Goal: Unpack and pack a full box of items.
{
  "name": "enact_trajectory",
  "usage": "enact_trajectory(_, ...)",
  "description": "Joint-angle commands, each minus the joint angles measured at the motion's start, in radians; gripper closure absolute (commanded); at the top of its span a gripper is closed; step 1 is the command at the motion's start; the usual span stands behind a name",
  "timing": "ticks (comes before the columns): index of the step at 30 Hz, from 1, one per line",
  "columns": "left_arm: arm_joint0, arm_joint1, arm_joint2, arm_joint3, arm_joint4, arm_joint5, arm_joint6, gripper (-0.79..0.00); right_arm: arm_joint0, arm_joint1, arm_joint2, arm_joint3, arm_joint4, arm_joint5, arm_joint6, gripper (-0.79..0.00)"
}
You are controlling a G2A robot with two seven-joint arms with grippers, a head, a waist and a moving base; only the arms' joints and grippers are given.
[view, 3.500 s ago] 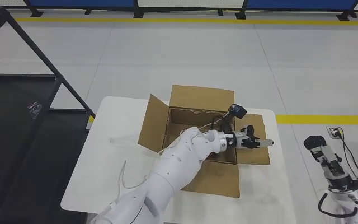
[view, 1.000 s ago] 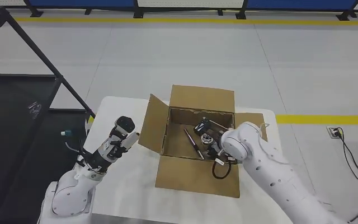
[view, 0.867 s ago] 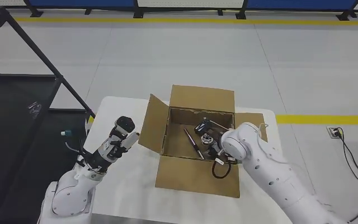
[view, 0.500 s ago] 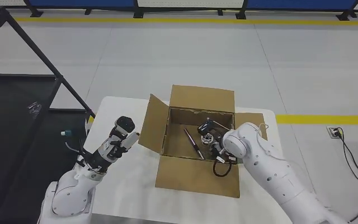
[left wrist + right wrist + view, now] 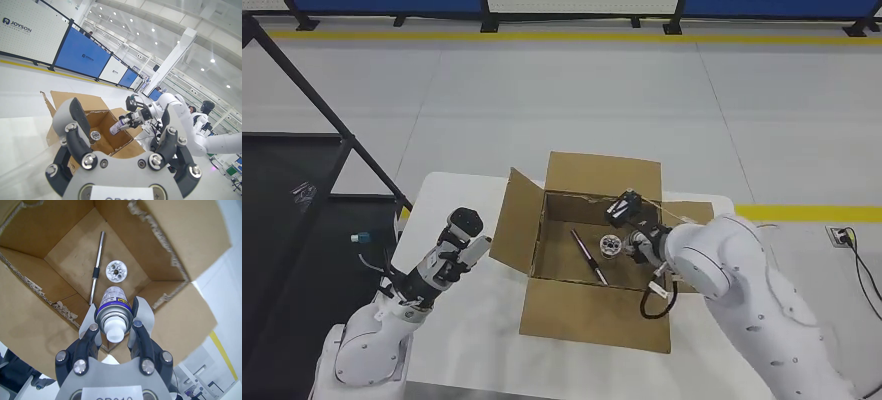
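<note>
White table point(image 5: 474, 325), rounded corners. Directly on it sits one open cardboard box point(image 5: 594, 318), all four flaps folded outward, towards the table's right side and far edge.

Seen from above, your white left arm point(image 5: 392, 310) lies at 8 o'clock, angled toward 1 o'clock. Its black-fingered left gripper point(image 5: 121, 106) is tilted upward, fingers spread wide and holding nothing. Your white right arm point(image 5: 742, 290) extends from 5 o'clock, wrist bent toward 9 o'clock. The right gripper point(image 5: 114, 305) points downward, clamped around a purple-and-white metal spray can point(image 5: 113, 294).
</note>
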State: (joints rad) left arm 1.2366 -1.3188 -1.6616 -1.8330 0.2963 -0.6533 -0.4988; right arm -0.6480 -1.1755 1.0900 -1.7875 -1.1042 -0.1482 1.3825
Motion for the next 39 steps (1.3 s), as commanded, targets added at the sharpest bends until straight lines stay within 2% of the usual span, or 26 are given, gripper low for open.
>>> enact_trajectory(1,0.0,0.0,0.0,0.0,0.0,0.0,0.0,-0.785,-0.048,0.015,0.081,-0.111,-0.062,0.019,-0.008,0.0)
enact_trajectory(6,0.0,0.0,0.0,0.0,0.0,0.0,0.0,-0.785,-0.14,0.039,0.241,-0.2,-0.194,0.075,-0.041,0.0)
enact_trajectory(10,0.0,0.0,0.0,0.0,0.0,0.0,0.0,-0.785,-0.171,0.048,0.312,-0.152,-0.225,0.085,-0.03,0.0)
enact_trajectory(16,0.0,0.0,0.0,0.0,0.0,0.0,0.0,-0.785,-0.161,0.056,0.38,-0.037,-0.221,0.082,0.025,0.0)
enact_trajectory(22,0.0,0.0,0.0,0.0,0.0,0.0,0.0,-0.785,-0.133,0.057,0.366,0.045,-0.164,0.04,0.095,0.0)
enact_trajectory(28,0.0,0.0,0.0,0.0,0.0,0.0,0.0,-0.785,-0.113,0.055,0.325,0.07,-0.117,0.023,0.126,0.0)
enact_trajectory(39,0.0,0.0,0.0,0.0,0.0,0.0,0.0,-0.785,-0.077,0.047,0.247,0.108,-0.104,0.034,0.08,0.0)
